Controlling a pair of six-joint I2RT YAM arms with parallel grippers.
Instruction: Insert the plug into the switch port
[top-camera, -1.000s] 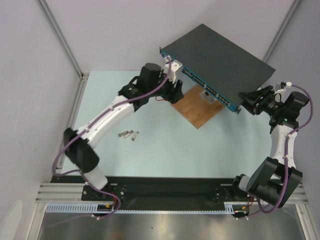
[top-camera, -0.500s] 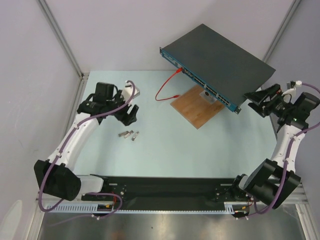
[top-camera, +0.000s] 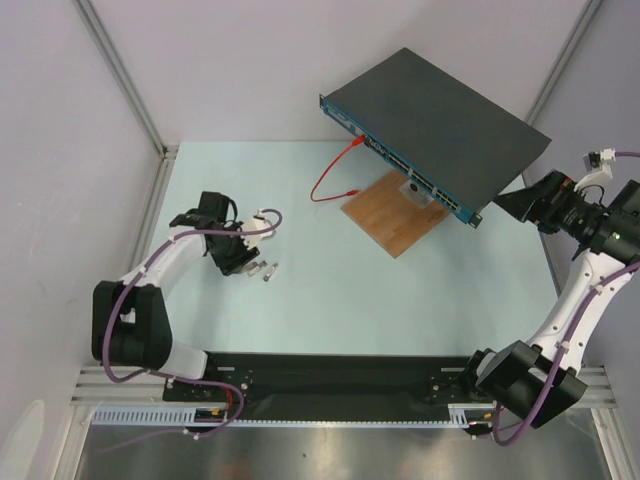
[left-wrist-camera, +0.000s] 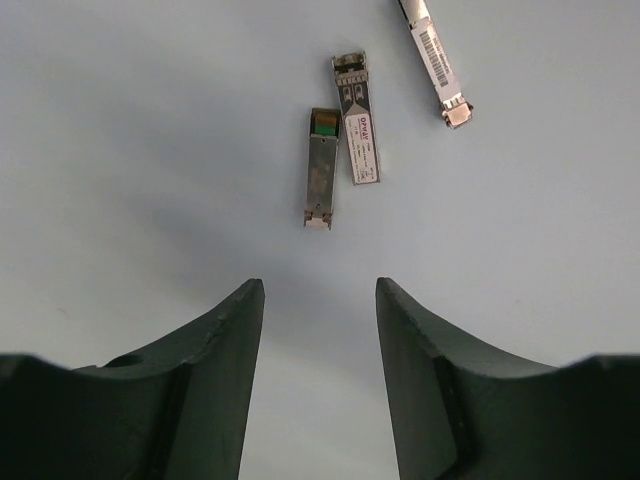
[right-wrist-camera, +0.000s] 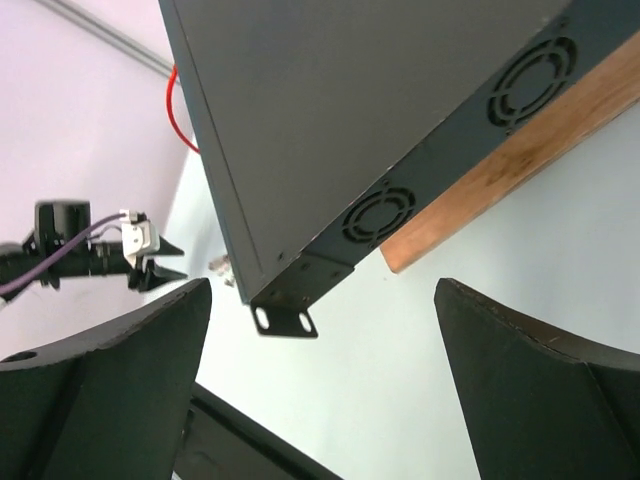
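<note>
dark metal switch waits while plugs lie loose

the switch sits propped on a wooden board, just ahead of the right pincer, whose jaws gape wide and empty. the left pincer hangs open over the surface, holding nothing; three plugs lie just beyond its tips. risk: the nearest two lie close side by side, so closing could pinch both or skid one away, and a crooked grip would jam on entry.

Stock on your table, counted by kind: switch, one unit; wooden board, one unit; red cable, one length; small silver modules, three units.
</note>
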